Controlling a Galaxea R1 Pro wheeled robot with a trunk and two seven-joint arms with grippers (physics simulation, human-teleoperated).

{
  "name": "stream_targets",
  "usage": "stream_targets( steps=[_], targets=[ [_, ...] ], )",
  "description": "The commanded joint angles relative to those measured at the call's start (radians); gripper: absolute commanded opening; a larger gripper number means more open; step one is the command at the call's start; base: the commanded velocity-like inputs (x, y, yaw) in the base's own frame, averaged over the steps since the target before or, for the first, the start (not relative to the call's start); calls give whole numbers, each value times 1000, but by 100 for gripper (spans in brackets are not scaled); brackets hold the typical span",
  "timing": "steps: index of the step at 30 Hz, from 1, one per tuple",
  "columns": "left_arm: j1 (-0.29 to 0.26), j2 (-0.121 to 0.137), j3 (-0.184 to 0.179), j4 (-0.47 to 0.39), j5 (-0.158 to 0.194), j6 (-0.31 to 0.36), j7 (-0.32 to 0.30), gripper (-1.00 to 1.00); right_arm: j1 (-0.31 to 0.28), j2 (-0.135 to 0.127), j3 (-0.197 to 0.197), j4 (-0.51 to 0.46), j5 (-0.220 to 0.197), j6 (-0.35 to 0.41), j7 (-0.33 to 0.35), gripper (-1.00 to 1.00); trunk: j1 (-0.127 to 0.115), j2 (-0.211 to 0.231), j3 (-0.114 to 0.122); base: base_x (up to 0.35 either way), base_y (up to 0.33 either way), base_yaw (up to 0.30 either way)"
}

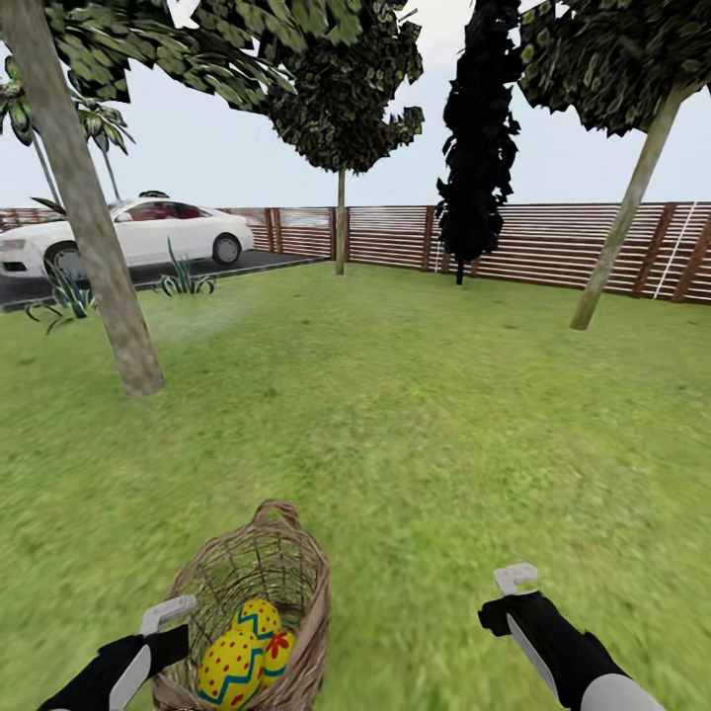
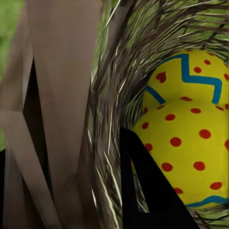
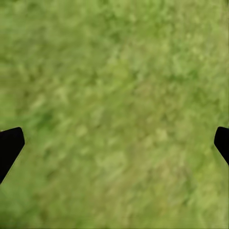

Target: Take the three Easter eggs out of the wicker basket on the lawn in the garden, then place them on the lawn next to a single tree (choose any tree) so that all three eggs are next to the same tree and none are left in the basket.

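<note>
Head view: fence (image 1: pixel 553 242) behind conifer (image 1: pixel 481 138)

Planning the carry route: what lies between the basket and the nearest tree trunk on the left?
Only bare lawn separates the basket from that trunk, as the head view shows.

My head camera looks forward and down across the lawn (image 1: pixel 415 415) toward the far fence (image 1: pixel 553 242). Left wrist camera sits tight against the wicker basket (image 2: pixel 114 95), shared with the head view; right wrist faces grass closely.
</note>
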Motion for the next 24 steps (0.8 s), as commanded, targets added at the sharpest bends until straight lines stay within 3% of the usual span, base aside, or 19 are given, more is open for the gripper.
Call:
stream_targets(
  steps=[1, 5, 7, 8, 10, 11, 14, 24],
  targets=[
    [0, 0, 4, -2, 9, 7, 1, -100, 0, -3, 7, -2, -7, 6, -7, 100, -4, 7, 2, 0, 0, 296],
    [0, 14, 6, -6, 10, 7, -1, -100, 0, -3, 7, -2, -8, 6, -2, 100, -19, 35, 15, 0, 0, 296],
    [0, 22, 9, -6, 11, 5, -1, -100, 0, -16, 1, -3, -12, 10, 57, 100, -27, 49, 21, 0, 0, 296],
    [0, 22, 10, -6, 12, 5, -2, -100, 0, -39, -3, -10, -14, 11, 106, 100, -31, 56, 24, 0, 0, 296],
    [0, 21, 11, -6, 12, 5, -2, -100, -1, -127, -6, -26, -31, 20, 199, 100, -39, 70, 30, 0, 0, 296],
    [0, 20, 10, -6, 12, 5, -2, -100, -1, -142, -6, -29, -42, 23, 223, 100, -42, 77, 34, 0, 0, 296],
    [0, 17, 10, -5, 13, 5, -2, -100, -1, -150, -4, -34, -51, 24, 236, 100, -54, 98, 43, 0, 0, 296],
    [0, 18, 10, -5, 13, 5, -2, -100, -1, -134, 0, -36, -43, 24, 232, 100, -92, 168, 74, 0, 0, 296]
  ],
)
